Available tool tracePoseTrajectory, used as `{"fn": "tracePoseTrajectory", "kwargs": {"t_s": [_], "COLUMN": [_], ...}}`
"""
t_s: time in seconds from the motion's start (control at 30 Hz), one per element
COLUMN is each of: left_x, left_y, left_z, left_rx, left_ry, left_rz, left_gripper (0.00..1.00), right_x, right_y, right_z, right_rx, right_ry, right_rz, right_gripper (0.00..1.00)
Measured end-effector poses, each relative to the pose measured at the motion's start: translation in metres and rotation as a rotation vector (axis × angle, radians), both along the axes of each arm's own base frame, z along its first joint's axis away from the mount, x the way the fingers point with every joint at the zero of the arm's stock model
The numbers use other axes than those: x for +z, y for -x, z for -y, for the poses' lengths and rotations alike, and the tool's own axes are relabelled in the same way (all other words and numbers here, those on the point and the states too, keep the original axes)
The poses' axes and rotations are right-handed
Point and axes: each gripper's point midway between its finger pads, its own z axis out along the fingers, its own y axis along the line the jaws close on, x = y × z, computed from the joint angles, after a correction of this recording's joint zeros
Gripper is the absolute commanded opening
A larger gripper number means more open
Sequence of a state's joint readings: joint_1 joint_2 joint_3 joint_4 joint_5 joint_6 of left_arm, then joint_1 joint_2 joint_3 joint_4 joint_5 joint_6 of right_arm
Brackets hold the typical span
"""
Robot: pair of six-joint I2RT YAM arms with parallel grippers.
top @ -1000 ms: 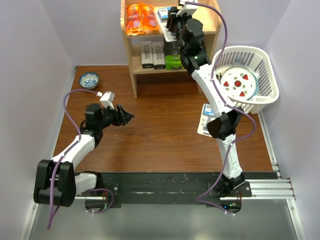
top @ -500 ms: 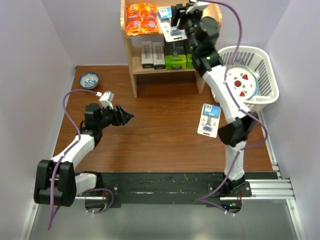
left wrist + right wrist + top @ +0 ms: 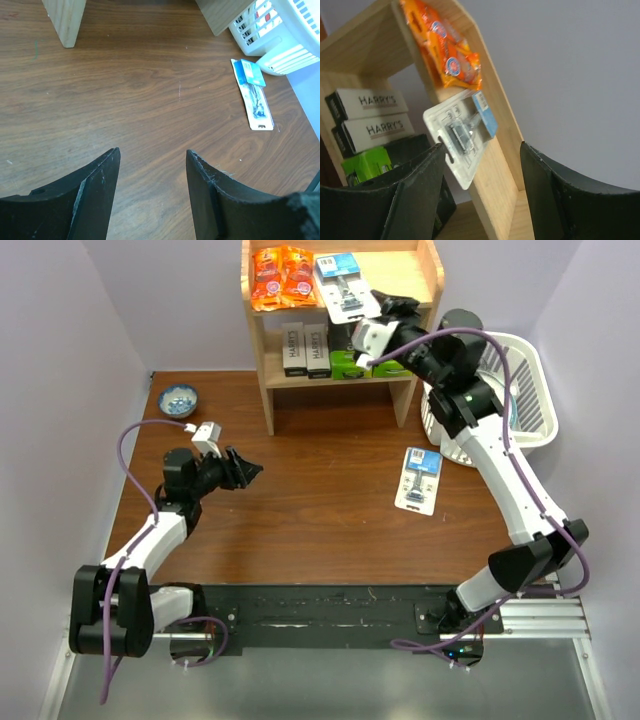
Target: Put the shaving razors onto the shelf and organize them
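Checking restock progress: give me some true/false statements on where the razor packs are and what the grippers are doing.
1. One blister card rests on top of the shelf. True.
2. The right gripper holds a card. False: it is open and empty.
3. A second blister card lies on the table. True.
4. The left gripper is shut on a box. False: it is open and empty.
5. The HARRY'S boxes sit in the basket. False: they are on the shelf.
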State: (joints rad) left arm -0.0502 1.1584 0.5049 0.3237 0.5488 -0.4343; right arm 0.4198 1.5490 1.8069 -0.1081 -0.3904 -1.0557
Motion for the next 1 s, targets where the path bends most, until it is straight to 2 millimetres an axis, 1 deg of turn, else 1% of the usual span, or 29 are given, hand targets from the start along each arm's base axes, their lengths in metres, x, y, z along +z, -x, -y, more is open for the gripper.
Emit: {"fn": "tracePoseTrajectory", "kwargs": {"t_s": [0.07,0.2,0.3,0.4,0.53,0.63,0.7,0.8,0.9,1.0], "left_x": [0.000,-0.001,-0.002,-0.003,-0.004,-0.004,-0.004,-0.004,-0.005,-0.007], "left_y": [0.000,0.002,0.004,0.005,0.005,0.004,0.003,0.002,0.002,0.002], "left_z": [-0.001,-0.005,-0.009,-0.012,-0.014,-0.018,-0.021,-0.023,-0.023,-0.023], "left_rx": [0.004,0.015,0.025,0.036,0.041,0.051,0.063,0.067,0.067,0.068], "left_ry": [0.001,0.001,0.001,0.001,0.001,0.002,0.003,0.003,0.004,0.005], "left_rz": [0.003,0.005,0.006,0.004,0.002,0.002,0.001,0.000,-0.003,-0.010], "left_gripper": [0.60,0.60,0.60,0.60,0.60,0.60,0.60,0.60,0.60,0.60], "right_x": [-0.019,-0.060,-0.072,-0.071,-0.063,-0.067,-0.072,-0.080,-0.079,-0.073], "right_y": [-0.009,-0.024,-0.028,-0.029,-0.036,-0.046,-0.055,-0.068,-0.074,-0.075], "right_z": [-0.005,-0.012,-0.013,-0.012,-0.009,-0.008,-0.008,-0.009,-0.008,-0.006], "right_rx": [0.009,0.018,0.020,0.015,-0.020,-0.052,-0.071,-0.097,-0.112,-0.131], "right_ry": [0.068,0.183,0.229,0.247,0.248,0.261,0.265,0.274,0.273,0.263], "right_rz": [-0.013,-0.065,-0.070,-0.052,0.009,0.032,0.038,0.050,0.066,0.088], "right_gripper": [0.56,0.56,0.56,0.56,0.48,0.45,0.41,0.37,0.34,0.29]}}
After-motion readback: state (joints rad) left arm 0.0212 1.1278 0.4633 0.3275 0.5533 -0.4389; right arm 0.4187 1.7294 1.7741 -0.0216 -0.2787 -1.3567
